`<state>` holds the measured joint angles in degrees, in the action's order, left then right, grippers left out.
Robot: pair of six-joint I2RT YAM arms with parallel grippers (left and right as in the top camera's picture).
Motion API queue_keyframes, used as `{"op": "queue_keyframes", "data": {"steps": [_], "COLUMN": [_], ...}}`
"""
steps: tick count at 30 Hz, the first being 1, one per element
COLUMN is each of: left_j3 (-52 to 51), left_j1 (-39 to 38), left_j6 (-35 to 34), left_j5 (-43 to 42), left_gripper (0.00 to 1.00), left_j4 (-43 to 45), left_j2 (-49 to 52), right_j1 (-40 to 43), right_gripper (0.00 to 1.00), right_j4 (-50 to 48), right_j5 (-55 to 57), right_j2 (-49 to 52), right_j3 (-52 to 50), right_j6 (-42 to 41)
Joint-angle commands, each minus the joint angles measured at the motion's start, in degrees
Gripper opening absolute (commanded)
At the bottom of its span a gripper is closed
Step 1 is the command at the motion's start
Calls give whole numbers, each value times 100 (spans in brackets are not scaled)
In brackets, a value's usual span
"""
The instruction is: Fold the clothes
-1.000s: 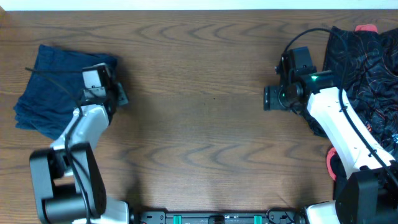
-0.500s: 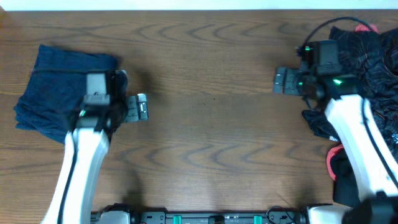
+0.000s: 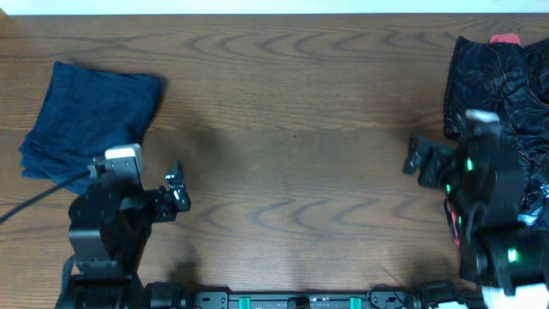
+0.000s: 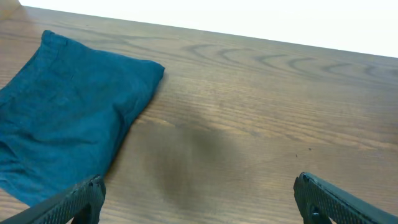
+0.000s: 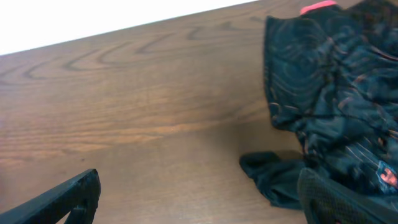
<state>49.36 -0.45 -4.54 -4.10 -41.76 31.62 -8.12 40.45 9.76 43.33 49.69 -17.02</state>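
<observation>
Overhead: one navy garment (image 3: pixel 90 120) lies folded at upper left; the black printed pile (image 3: pixel 502 86) at the right edge is crumpled, not yet folded (how many pieces, I cannot tell); left gripper (image 3: pixel 176 196) and right gripper (image 3: pixel 419 159) hold nothing. Left wrist: jaws wide, navy garment at left, apart from them. Right wrist: jaws wide; black printed pile at right, untouched.

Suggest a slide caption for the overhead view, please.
Left gripper and right gripper open and empty above the table; folded navy garment at left, crumpled black garments at right.
</observation>
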Motion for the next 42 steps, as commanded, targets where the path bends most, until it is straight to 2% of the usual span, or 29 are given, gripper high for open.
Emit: {"op": "queue_keyframes", "data": {"steps": [1,7,10,13,17,22,28,34,42], "left_j3": [-50,-50,-50,-50,-50,-50,-50,-50,-50], "left_j1": [9,11,9,11,9,9,9,11,11], "left_j6": [-68,-68,-68,-68,-68,-68,-68,-68,-68], "left_j5": [66,66,66,66,66,66,66,66,66], "left_gripper": [98,98,98,98,98,98,98,98,98], "left_j4": [17,15,17,15,17,15,15,15,15], "left_j2": [-151,-136,-136,-136,-136,-136,-136,-136,-136], "right_j1": [-52,-52,-52,-52,-52,-55,472,977,1036], "right_gripper": [99,99,99,99,99,99,99,99,99], "right_j4": [-39,-33,92,671,527,-297,-1263,-2702,-4131], "right_j5": [149,-487,-485,-374,-210,-254,-717,-1178,-1217], "right_j2": [-415,-564,-518,-511,-503,-494,-1228,-2629,-3908], "right_j3": [-452,-780,-782,-782,-782,-787,-1370,-2957,-4625], "right_j6": [-142,-140,-125,-96,151,1331,1989,2074,2052]}}
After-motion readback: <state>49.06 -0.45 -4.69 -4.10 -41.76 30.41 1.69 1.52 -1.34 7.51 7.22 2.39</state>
